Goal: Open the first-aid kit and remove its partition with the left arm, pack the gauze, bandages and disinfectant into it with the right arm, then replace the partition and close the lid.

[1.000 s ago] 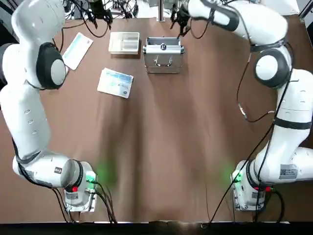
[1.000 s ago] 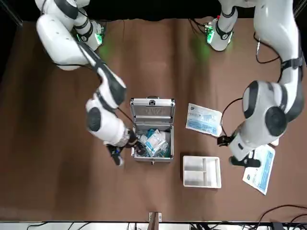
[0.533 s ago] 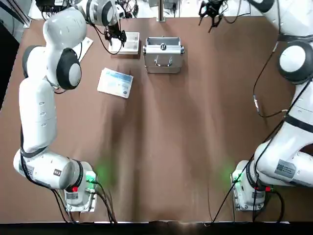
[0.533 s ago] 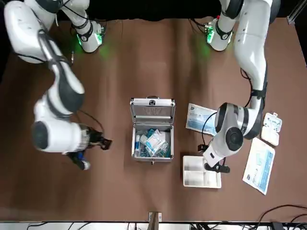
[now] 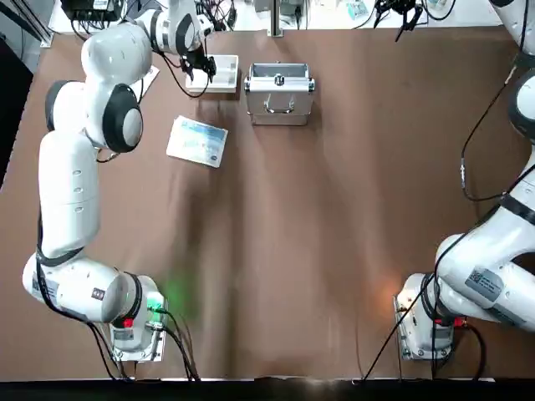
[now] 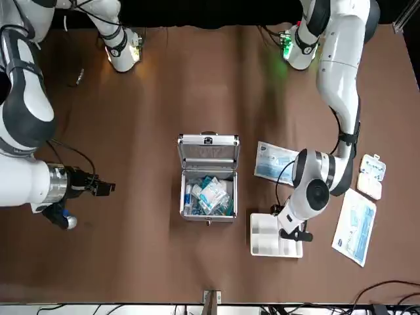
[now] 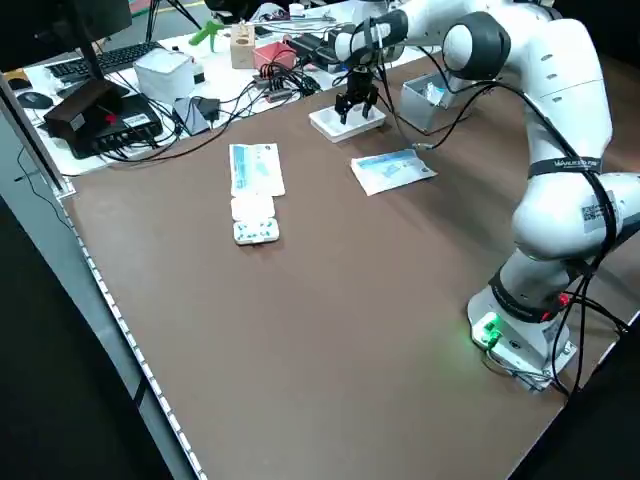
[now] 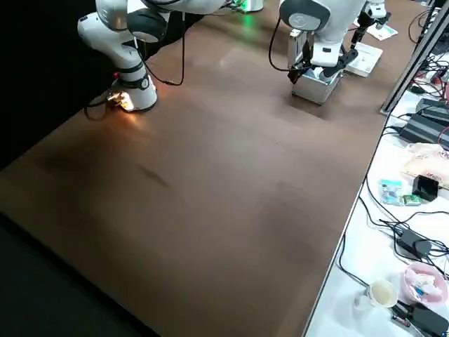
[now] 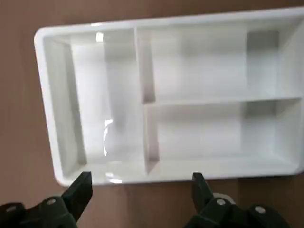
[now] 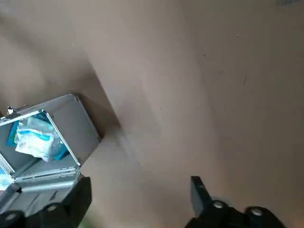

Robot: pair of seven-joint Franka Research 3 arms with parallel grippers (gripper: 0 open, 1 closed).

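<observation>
On the brown worktop [image 5: 318, 217], seen from overhead, the two arms rise from bases at 7 and 5 o'clock. The left arm [image 5: 71, 167] runs up the left side and bends in toward 11 o'clock. The right arm [image 5: 493, 267] climbs the right edge and reaches out past the far edge near 1 o'clock.

The kit [image 6: 208, 187] sits at about 12 o'clock in the overhead view, well toward the far edge. Its lid [image 6: 209, 149] stands open on the robot's side, handle uppermost. Inside the case lie blue-and-white packets [image 6: 212, 195] and a small white bottle [image 6: 189, 195] against one wall; its label cannot be made out.

The partition [image 6: 275, 235] lies flat on the worktop just beside the kit, on the robot's left, not touching it. It is a white tray with one long compartment and two shorter ones, all bare.

A flat blue-white pack [image 5: 197, 141] lies at 8 o'clock from the kit's spot, nearer the robot. A second printed pack [image 6: 354, 226] and a small white blister block [image 6: 371, 176] lie farther out on the left.

The left end effector [image 9: 140, 195] hangs directly over the partition's edge, fingers [image 9: 80, 192] spread apart and holding nothing. The right end effector [image 10: 137, 195] hovers well away from the kit, above bare worktop, fingers likewise apart and empty.
</observation>
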